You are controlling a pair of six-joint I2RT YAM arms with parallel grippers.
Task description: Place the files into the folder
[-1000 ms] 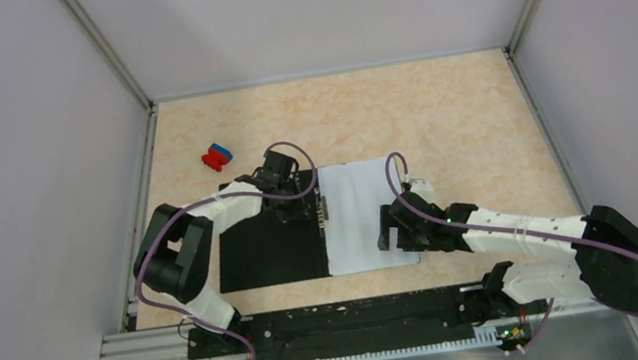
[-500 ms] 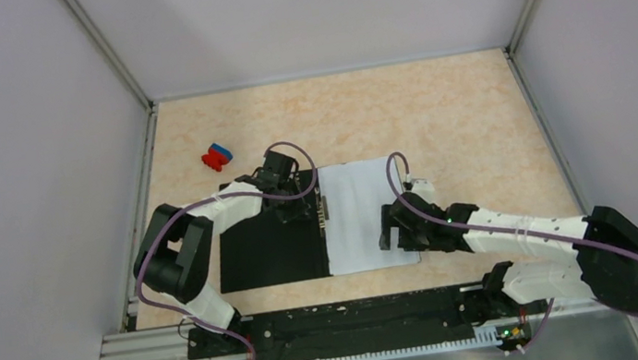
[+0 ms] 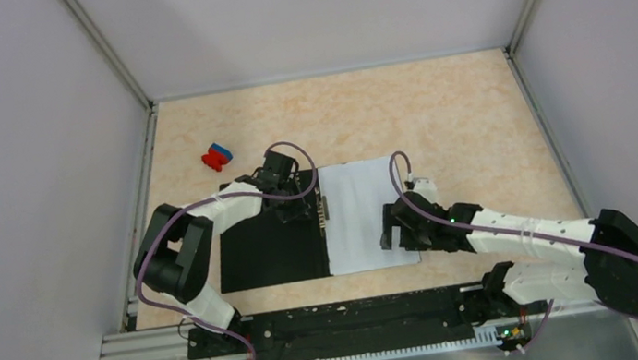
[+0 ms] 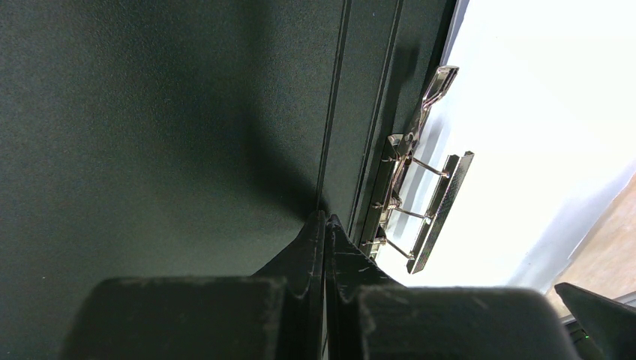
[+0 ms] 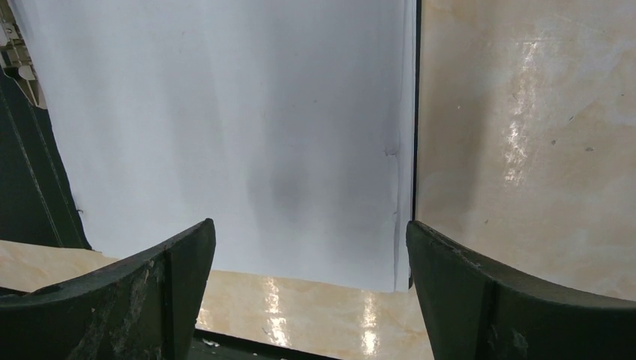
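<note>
The folder (image 3: 269,254) lies open on the table, black inside up, with its metal spine clip (image 3: 322,212) in the middle. The files (image 3: 362,216) lie as a white stack on the folder's right half; the top sheet looks blank. My left gripper (image 3: 289,210) is shut and empty, its tips (image 4: 324,219) resting on the black inside just left of the clip (image 4: 416,202). My right gripper (image 3: 393,226) is open and empty, above the near right corner of the files (image 5: 225,112). A thin black folder edge (image 5: 415,112) shows beside the sheets.
A small red-and-blue block (image 3: 216,156) lies at the far left of the table (image 3: 437,118). Grey walls enclose the table on the left, the right and the far side. A black rail (image 3: 352,315) runs along the near edge by the arm bases.
The right arm has shifted very slightly over the files' near right corner. The left arm, folder and sheets have not moved.
</note>
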